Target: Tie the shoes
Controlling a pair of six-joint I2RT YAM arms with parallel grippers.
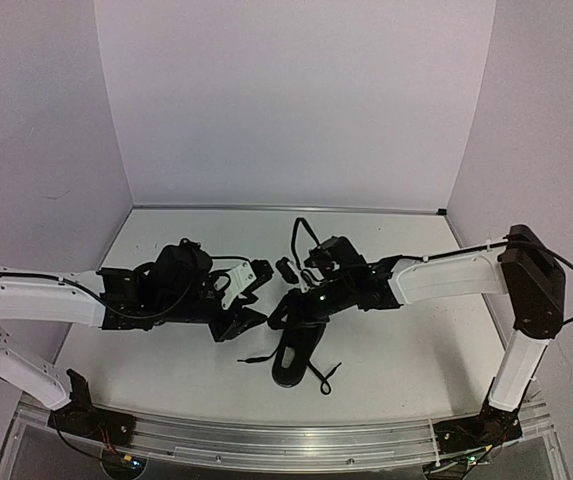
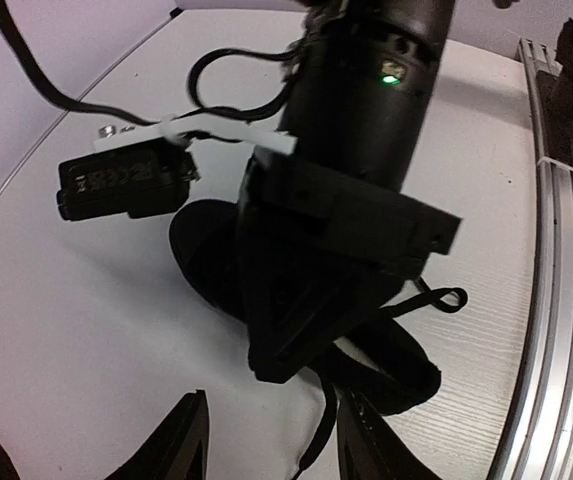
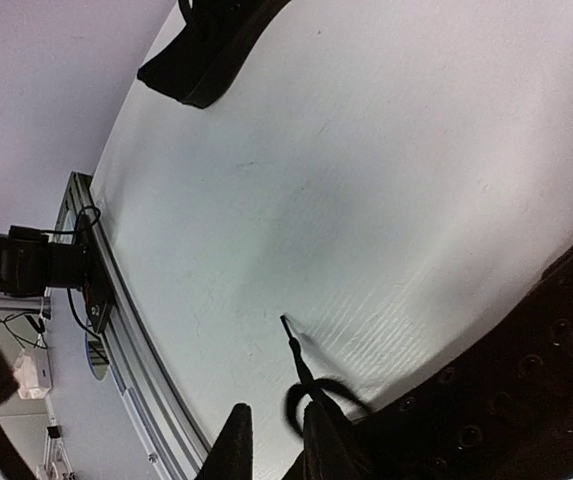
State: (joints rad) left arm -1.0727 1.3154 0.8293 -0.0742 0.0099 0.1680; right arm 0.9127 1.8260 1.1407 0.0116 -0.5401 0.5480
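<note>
One shoe lies on the worktop: left gripper released, straddling a lace, likely to grab it; right gripper at the lace loop, can't tell if clenched.

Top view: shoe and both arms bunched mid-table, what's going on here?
Both arms are working at tying a black shoe. The right gripper sits low over it, narrowly open, with a loose lace right at its fingertips. The left gripper is open, close beside the shoe and pointing at it, with nothing gripped. The laces trail loose on the surface and there is no bow yet.
</note>
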